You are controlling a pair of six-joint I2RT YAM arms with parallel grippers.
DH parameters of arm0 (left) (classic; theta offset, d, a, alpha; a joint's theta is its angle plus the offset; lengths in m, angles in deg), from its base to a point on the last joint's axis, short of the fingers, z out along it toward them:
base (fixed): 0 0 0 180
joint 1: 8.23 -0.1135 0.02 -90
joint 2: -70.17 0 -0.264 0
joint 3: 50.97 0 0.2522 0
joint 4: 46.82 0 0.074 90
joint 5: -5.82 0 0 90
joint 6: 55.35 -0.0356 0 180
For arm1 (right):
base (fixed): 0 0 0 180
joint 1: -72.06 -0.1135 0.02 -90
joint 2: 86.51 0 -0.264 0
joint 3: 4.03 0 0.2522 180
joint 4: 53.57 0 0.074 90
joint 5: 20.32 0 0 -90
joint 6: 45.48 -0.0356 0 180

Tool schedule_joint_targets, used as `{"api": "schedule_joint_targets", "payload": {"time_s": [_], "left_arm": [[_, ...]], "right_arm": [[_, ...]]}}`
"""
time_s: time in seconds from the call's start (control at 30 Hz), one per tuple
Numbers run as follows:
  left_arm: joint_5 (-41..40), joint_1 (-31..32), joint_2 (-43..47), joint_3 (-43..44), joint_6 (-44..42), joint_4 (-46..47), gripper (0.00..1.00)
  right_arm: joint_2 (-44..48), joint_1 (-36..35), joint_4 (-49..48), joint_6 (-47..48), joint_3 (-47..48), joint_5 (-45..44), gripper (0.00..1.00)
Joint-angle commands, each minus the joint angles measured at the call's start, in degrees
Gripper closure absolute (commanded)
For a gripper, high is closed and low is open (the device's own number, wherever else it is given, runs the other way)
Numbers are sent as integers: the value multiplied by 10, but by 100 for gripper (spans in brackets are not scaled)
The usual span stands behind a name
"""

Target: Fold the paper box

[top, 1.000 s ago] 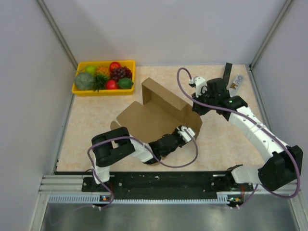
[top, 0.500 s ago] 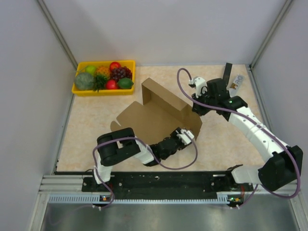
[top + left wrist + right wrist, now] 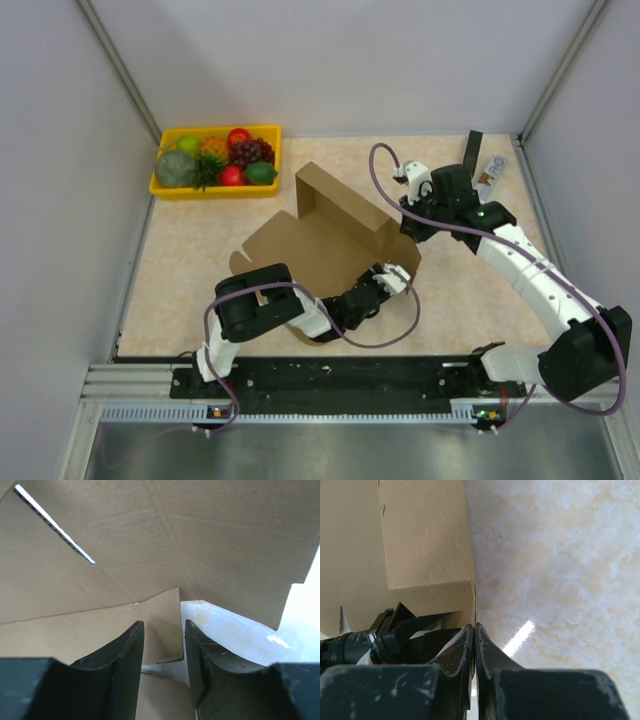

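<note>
Left gripper [image 3: 397,277] shifted right, beige table [image 3: 190,262]

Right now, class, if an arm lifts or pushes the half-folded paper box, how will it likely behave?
Probably light: the right end effector holds the paper box by one pinched wall edge. Likely stiff across panels but hinging at creases, as its back wall stands along a fold. It may slide on the glossy table.

The paper box [image 3: 200,540] is cropped by the left wrist view edges. A small object [image 3: 488,170] right of the paper box is too small to identify.
</note>
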Motion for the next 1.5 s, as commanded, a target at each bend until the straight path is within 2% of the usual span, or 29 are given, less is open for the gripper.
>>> {"api": "schedule_joint_targets", "payload": {"time_s": [0.0,0.13,0.23,0.43,0.5,0.57,0.7,0.83,0.97,1.07,1.33,1.47], "left_arm": [[-41,1,-7,14,-8,15,58],[-45,1,6,12,-1,15,68],[-36,0,22,2,28,16,76],[-17,0,40,-8,71,24,81],[-13,1,42,-6,83,25,81],[-12,1,43,-6,99,26,82],[-12,-3,40,-9,132,32,82],[-9,-5,34,-10,161,41,82],[-5,-10,34,-7,196,40,82],[6,-14,38,-1,214,34,82],[21,-31,46,7,274,5,78],[43,-42,58,-4,300,4,69]], "right_arm": [[18,-4,-12,-10,1,7,100],[22,-4,-12,-21,-6,-10,99],[32,-5,-12,-31,-18,-33,91],[40,-6,-12,-64,-43,-67,80],[42,-8,-12,-75,-49,-70,80],[42,-9,-12,-93,-50,-82,84],[41,-15,-12,-157,-49,-100,100],[40,-32,-5,-210,-47,-135,100],[39,-39,26,-312,-41,-194,100],[39,-43,35,-365,-34,-204,100],[37,-65,46,-417,-22,-254,100],[2,-82,71,-448,0,-302,100]]}}
